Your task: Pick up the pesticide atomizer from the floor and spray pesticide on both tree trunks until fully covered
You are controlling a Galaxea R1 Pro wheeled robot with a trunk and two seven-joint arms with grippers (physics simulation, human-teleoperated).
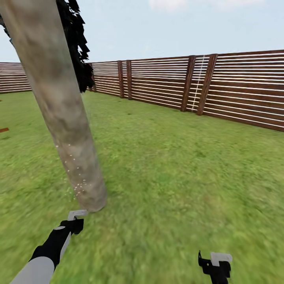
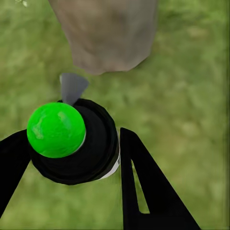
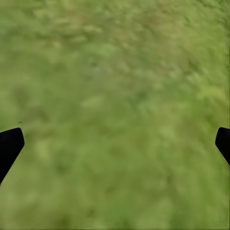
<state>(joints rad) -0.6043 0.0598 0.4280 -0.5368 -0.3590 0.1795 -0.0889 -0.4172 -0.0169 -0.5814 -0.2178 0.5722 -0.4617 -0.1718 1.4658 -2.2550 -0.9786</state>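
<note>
Head view: whitish specks [image 1: 75,173] dot mottled trunk [image 1: 63,114].

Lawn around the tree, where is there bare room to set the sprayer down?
The grass between the tree trunk and the fence is bare, as is the patch under the right end effector. It is crowded at the trunk's base, where the left end effector holds the atomizer.

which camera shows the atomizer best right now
The left wrist view: the pesticide atomizer sits large between the left gripper fingers, its top glowing green, nozzle toward the tree trunk. In the head view it is a small dark shape at the trunk base.
</note>
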